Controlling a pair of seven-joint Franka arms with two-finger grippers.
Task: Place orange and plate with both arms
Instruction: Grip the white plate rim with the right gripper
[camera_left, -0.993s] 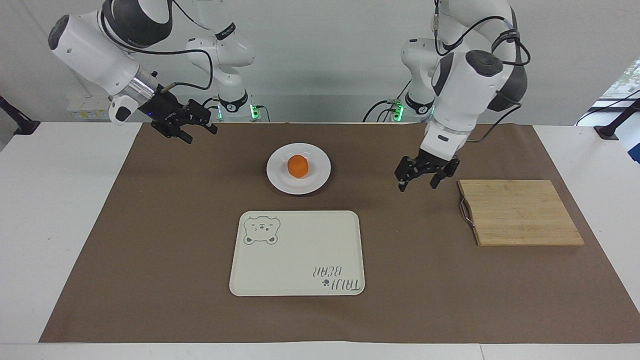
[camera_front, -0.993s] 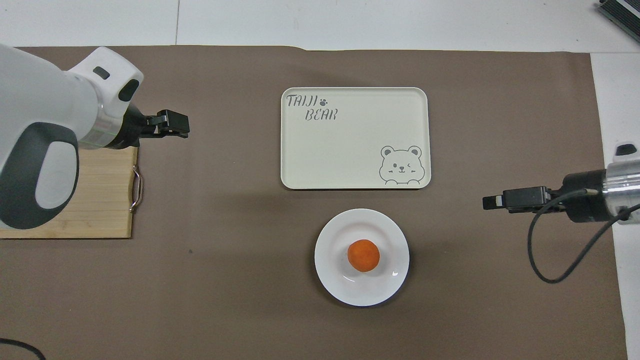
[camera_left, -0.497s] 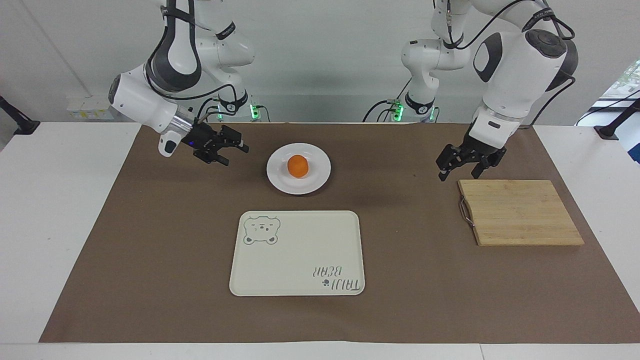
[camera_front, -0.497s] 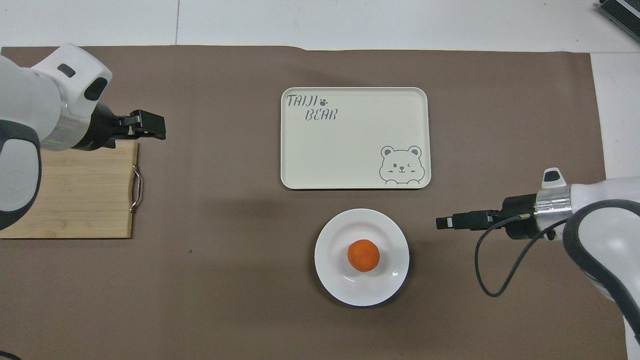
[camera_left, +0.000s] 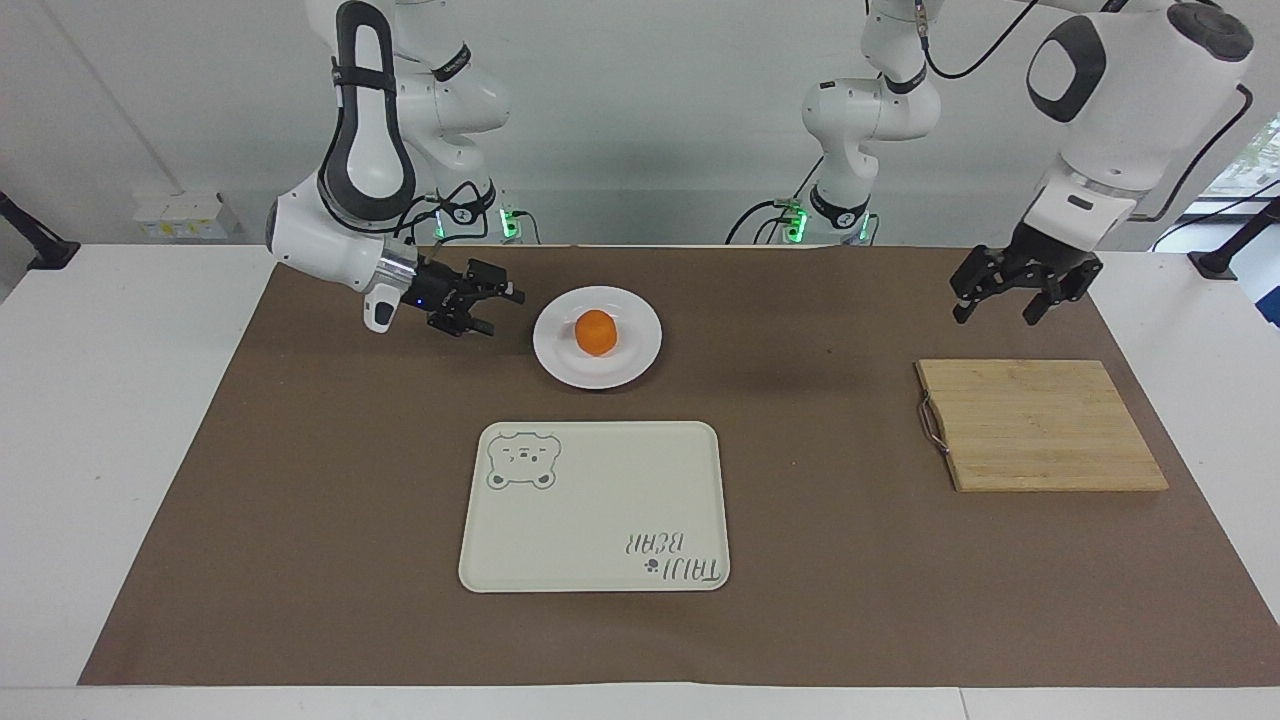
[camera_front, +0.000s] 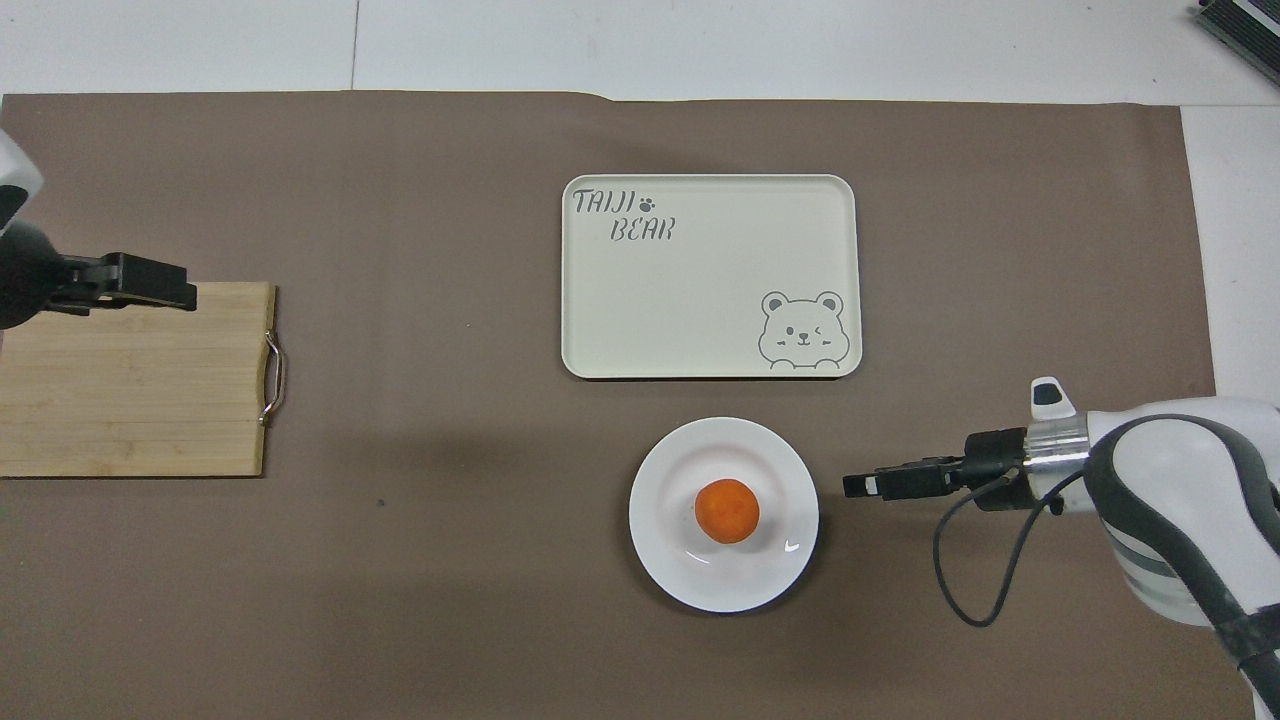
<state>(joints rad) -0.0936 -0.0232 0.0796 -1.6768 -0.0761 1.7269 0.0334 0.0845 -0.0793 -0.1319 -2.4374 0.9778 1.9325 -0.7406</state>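
The orange (camera_left: 596, 332) (camera_front: 727, 510) lies in the middle of the white plate (camera_left: 640, 352) (camera_front: 665, 560), which rests on the brown mat near the robots. My right gripper (camera_left: 503, 314) (camera_front: 852, 486) hangs low just beside the plate's rim on the right arm's side, open, pointing at the plate and holding nothing. A small gap separates it from the rim. My left gripper (camera_left: 995, 316) (camera_front: 185, 295) is raised and open over the mat at the edge of the wooden board, with nothing between its fingers.
A cream tray (camera_left: 600, 500) (camera_front: 700, 300) with a bear print lies farther from the robots than the plate. A wooden cutting board (camera_left: 1040, 425) (camera_front: 130, 400) with a metal handle sits toward the left arm's end. The brown mat (camera_left: 300, 500) covers most of the table.
The right gripper has come down and in toward the plate's rim. The left gripper has drawn away from the middle toward its own end, over the board's edge. Orange and plate have not moved.
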